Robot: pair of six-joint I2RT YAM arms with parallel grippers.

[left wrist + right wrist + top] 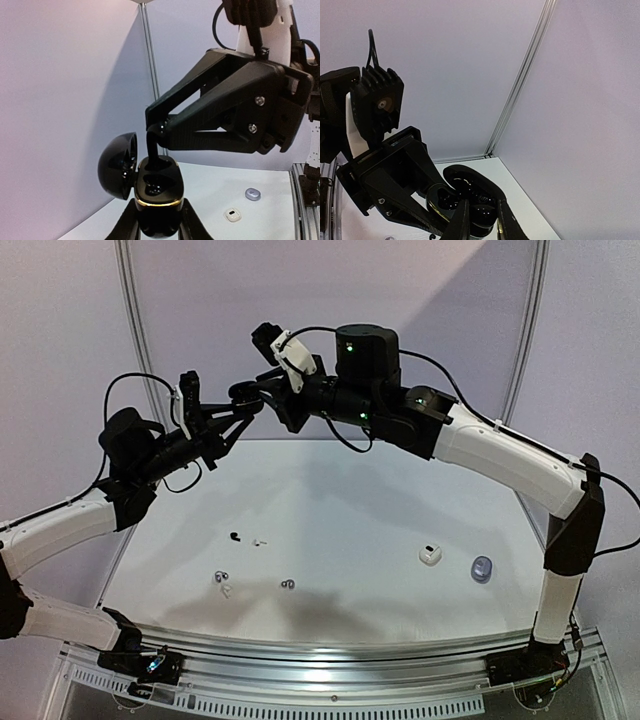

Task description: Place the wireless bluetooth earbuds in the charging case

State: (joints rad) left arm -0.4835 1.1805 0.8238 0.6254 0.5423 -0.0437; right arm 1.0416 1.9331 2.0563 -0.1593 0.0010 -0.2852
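Left gripper (159,226) clamps the open black charging case (159,192); right gripper (158,131) pinches a black earbud (151,149) at its well.

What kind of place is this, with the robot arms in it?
Probably a robot lab or test booth. Two robot arms are bolted to the edge of a white table, with plain pale walls and metal frame poles around it.

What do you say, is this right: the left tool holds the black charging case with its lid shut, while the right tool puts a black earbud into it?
Wrong on the lid: it is open, swung back, as the left wrist view shows. The rest stands: the left tool holds the black charging case while the right tool puts a black earbud into it.
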